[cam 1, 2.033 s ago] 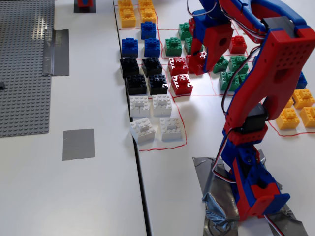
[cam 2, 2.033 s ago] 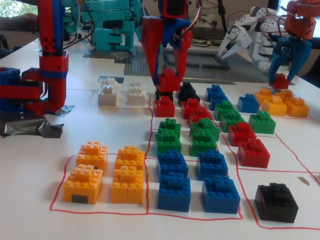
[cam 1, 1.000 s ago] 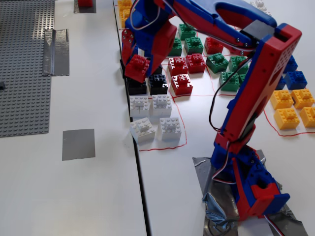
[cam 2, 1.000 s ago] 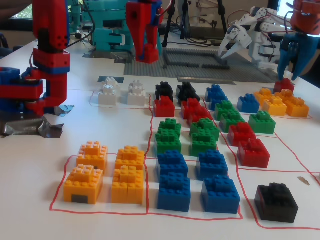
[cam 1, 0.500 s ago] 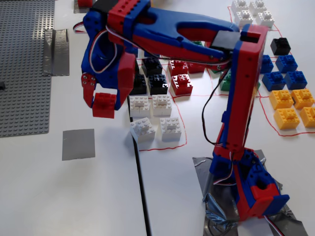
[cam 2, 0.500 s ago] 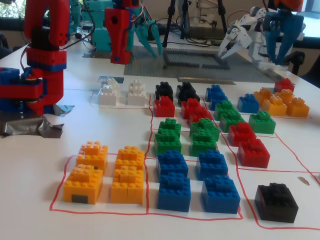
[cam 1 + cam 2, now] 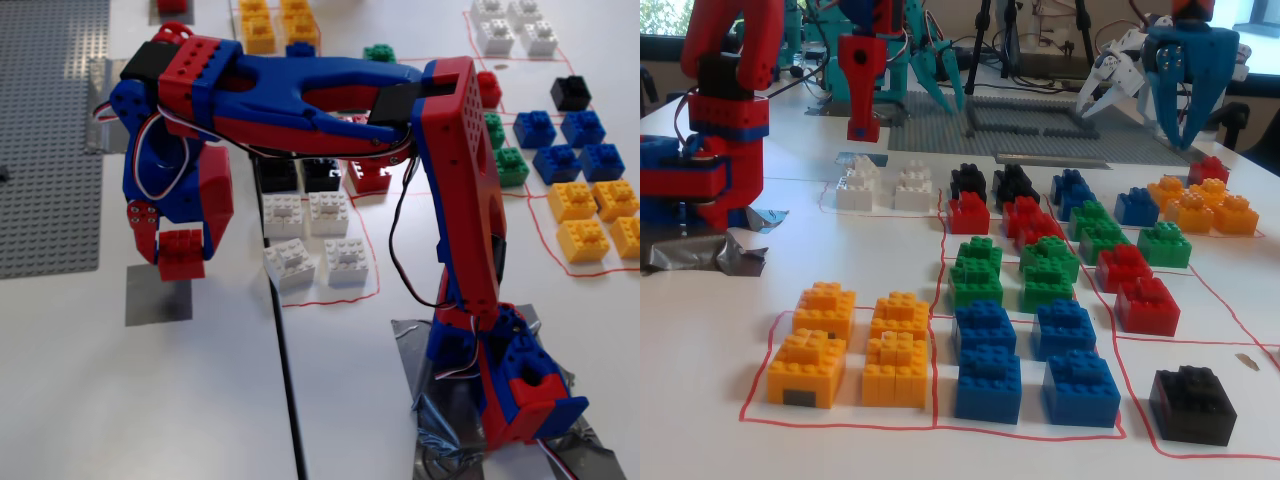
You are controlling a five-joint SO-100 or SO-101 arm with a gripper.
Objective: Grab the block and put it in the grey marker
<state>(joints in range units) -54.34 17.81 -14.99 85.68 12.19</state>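
Note:
My gripper (image 7: 176, 246) is shut on the red block (image 7: 183, 256), with one red finger on the block's left and the other on its right in a fixed view. The block hangs just above the table, over the upper edge of the grey marker (image 7: 157, 302), a flat dark-grey square. In a fixed view from the side, the gripper (image 7: 862, 118) points down with the block (image 7: 862, 129) at its tip. The marker (image 7: 852, 158) shows only as a thin patch below it, behind the white bricks.
The large studded grey baseplate (image 7: 50, 130) lies left of the gripper. White bricks (image 7: 312, 238) and black bricks (image 7: 298, 176) sit right of it inside red outlines. Yellow, blue, green and red bricks fill outlined areas further right. The arm's base stands on wrinkled silver tape (image 7: 440, 410).

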